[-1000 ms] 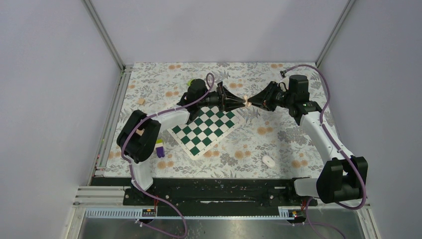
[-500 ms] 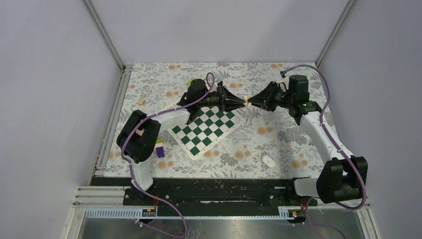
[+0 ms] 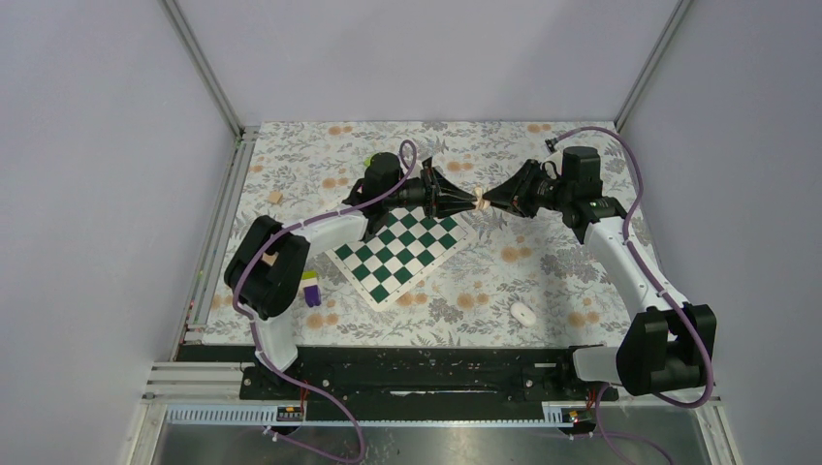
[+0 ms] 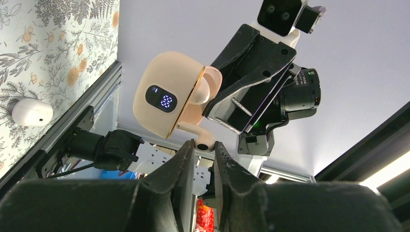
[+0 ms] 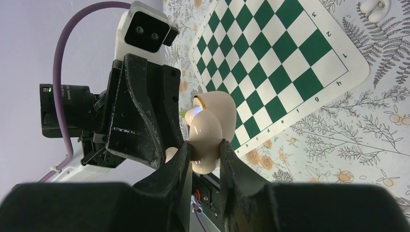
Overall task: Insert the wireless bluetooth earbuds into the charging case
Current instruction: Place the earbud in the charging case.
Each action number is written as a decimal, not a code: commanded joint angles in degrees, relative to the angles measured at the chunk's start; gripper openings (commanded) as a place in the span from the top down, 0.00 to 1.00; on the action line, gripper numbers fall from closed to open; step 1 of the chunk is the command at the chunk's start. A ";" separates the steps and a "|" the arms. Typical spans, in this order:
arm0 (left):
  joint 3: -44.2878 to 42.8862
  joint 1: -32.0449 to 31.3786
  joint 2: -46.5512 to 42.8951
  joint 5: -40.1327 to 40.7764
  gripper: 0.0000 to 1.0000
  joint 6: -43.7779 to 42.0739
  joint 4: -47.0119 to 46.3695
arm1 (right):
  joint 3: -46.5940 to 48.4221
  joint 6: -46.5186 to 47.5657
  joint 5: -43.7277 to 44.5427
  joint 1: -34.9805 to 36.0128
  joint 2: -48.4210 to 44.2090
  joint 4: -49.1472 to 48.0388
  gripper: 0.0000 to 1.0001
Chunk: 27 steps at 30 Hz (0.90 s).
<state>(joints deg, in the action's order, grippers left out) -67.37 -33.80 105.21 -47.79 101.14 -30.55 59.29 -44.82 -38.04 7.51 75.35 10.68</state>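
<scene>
My right gripper [image 3: 490, 201] is shut on the pale beige charging case [image 5: 208, 128] and holds it in the air above the far corner of the chessboard [image 3: 402, 250]. The case's lid is open; a lit display shows on its body [image 4: 162, 99]. My left gripper [image 4: 204, 143] is shut on the stem of a beige earbud [image 4: 200, 136]. The earbud's head lies at the open case. Both grippers meet tip to tip in the top view, the left gripper [image 3: 471, 201] on the left. A white oval piece [image 3: 523, 313] lies on the cloth at the near right.
A green and white chessboard mat [image 5: 270, 58] lies under the left arm. A purple and yellow block [image 3: 311, 288] sits near the left arm's elbow. A small tan block [image 3: 275, 198] lies at the far left. A green object [image 3: 371, 161] is behind the left wrist.
</scene>
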 commanded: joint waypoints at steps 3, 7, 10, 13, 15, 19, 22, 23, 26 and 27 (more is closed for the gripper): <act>-0.49 0.34 -1.18 1.82 0.99 -1.82 0.71 | 3.25 -0.22 -1.78 0.53 -0.66 -1.88 1.00; -0.98 0.33 -0.63 2.00 0.99 -1.83 0.36 | 3.46 -0.32 -2.36 0.49 -0.87 -1.90 1.00; -1.48 0.33 -0.29 1.99 0.99 -1.72 0.10 | 3.47 -0.39 -2.74 0.53 -1.06 -1.98 1.00; -1.63 0.40 -0.22 1.74 0.99 -1.80 0.35 | 3.38 -0.45 -2.63 0.49 -1.30 -1.90 1.00; -1.41 0.32 -0.34 1.81 0.99 -1.97 0.55 | 3.38 -0.46 -2.46 0.50 -1.38 -1.93 1.00; -0.64 0.60 -0.71 1.87 0.99 -2.07 0.37 | 3.29 -0.51 -2.42 0.49 -1.35 -1.88 1.00; -0.25 0.73 -0.56 1.78 0.99 -2.22 0.24 | 3.21 -0.72 -2.63 0.49 -1.26 -2.17 1.00; -0.22 0.67 -0.53 1.73 0.99 -2.30 0.37 | 3.20 -0.80 -2.67 0.53 -1.28 -2.32 1.00; -0.20 0.67 -0.55 1.78 0.99 -2.84 0.78 | 3.20 -0.84 -2.74 0.51 -1.42 -2.32 1.00; -0.27 0.77 -0.53 1.74 0.99 -2.96 0.83 | 3.20 -0.85 -2.74 0.49 -1.46 -2.33 1.00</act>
<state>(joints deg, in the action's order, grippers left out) -67.40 -33.61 105.21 -47.79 100.18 -30.26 59.29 -44.86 -38.11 7.51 75.35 11.29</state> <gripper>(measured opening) 0.184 0.263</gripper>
